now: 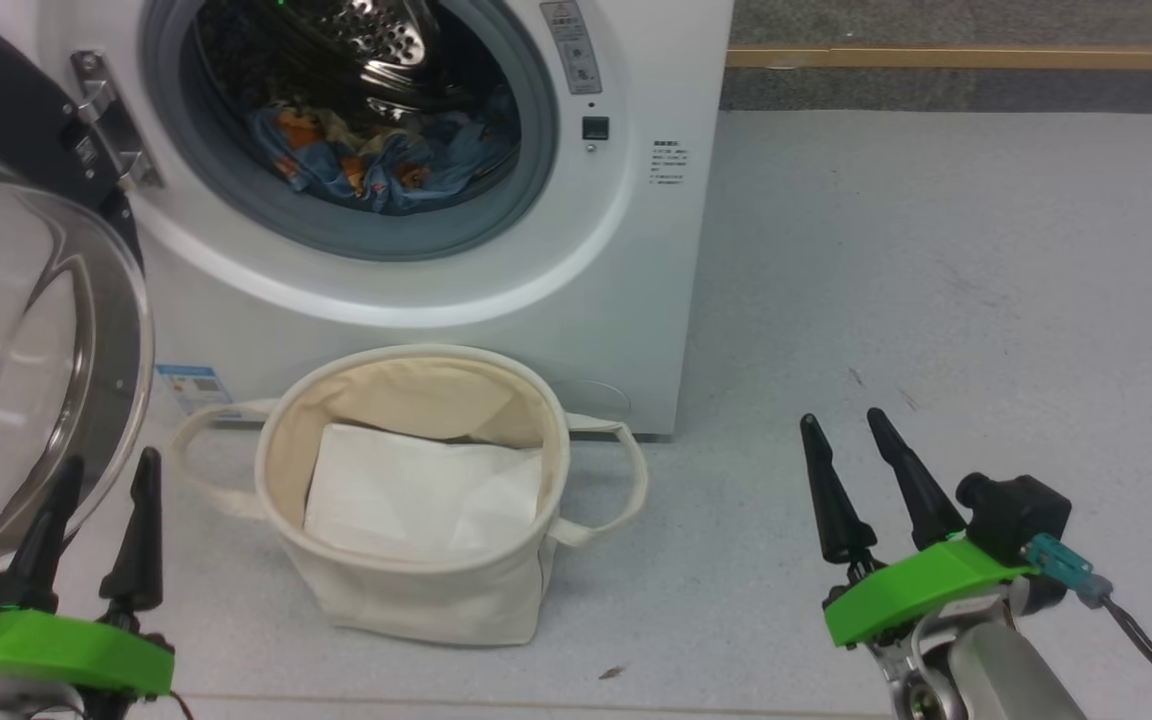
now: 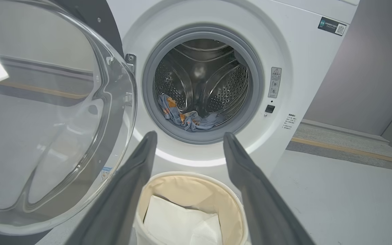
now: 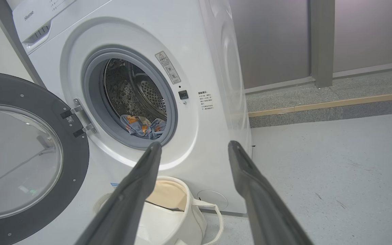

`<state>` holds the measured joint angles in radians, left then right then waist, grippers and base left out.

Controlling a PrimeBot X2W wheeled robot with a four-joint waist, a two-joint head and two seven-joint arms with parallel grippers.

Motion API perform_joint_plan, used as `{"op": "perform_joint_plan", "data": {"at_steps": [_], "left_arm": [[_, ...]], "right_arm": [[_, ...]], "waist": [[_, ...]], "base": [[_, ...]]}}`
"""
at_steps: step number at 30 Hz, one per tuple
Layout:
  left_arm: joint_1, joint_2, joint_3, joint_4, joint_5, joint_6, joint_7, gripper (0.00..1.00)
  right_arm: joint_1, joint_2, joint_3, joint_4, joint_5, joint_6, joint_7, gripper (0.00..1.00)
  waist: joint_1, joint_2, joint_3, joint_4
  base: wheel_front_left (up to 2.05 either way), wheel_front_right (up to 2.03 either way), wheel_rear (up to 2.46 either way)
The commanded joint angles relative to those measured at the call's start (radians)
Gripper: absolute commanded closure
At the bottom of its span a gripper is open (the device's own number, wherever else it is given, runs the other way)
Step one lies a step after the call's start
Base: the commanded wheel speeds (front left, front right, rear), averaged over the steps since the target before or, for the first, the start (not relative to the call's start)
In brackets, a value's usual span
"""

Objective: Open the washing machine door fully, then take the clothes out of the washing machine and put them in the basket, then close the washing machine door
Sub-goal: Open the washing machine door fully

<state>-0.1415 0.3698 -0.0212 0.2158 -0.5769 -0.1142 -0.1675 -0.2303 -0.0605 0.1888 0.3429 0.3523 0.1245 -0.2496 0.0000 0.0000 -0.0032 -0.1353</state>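
Both arms rest low before the open machine. The left gripper (image 1: 108,462) and right gripper (image 1: 843,418) each show two long dark fingers spread apart, holding nothing. The washing machine door (image 1: 36,300), round, with a glossy black rim and a bulging clear glass bowl, stands swung out on its left hinge. The clothes (image 1: 386,160), a soft blue heap with small orange prints, lie low in the steel drum (image 1: 376,40) of the white front-loading washing machine (image 1: 586,280), just behind the grey rubber ring (image 1: 386,238). The heap's long axis runs left to right across the drum mouth.

We judge removal to be the step in hand. Enter centrally, clear of the door, pinch a raised fold and lift it over the ring. Release above the round cream canvas basket (image 1: 416,600), which stands mouth-up just in front and holds a plain white folded sheet (image 1: 416,490).
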Motion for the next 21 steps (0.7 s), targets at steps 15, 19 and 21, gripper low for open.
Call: {"op": "perform_joint_plan", "data": {"at_steps": [15, 19, 21], "left_arm": [[-0.071, 0.059, -0.002, 0.059, 0.018, 0.011, 0.029, 0.0], [-0.084, 0.057, -0.021, 0.073, 0.019, 0.006, 0.023, 0.0], [-0.092, 0.058, -0.028, 0.076, 0.021, 0.004, 0.016, 0.0]], "right_arm": [[-0.03, 0.01, -0.012, -0.039, -0.024, 0.006, -0.012, 0.0], [-0.027, 0.01, -0.019, -0.04, -0.023, 0.006, -0.012, 0.0], [-0.024, 0.01, -0.021, -0.039, -0.023, 0.006, -0.012, 0.0]], "waist": [[0.0, 0.0, -0.003, -0.015], [0.0, 0.0, -0.004, -0.012], [0.0, 0.0, -0.004, -0.009]], "base": [[0.0, 0.0, 0.0], [0.0, 0.0, 0.0], [0.0, 0.0, 0.0]]}}
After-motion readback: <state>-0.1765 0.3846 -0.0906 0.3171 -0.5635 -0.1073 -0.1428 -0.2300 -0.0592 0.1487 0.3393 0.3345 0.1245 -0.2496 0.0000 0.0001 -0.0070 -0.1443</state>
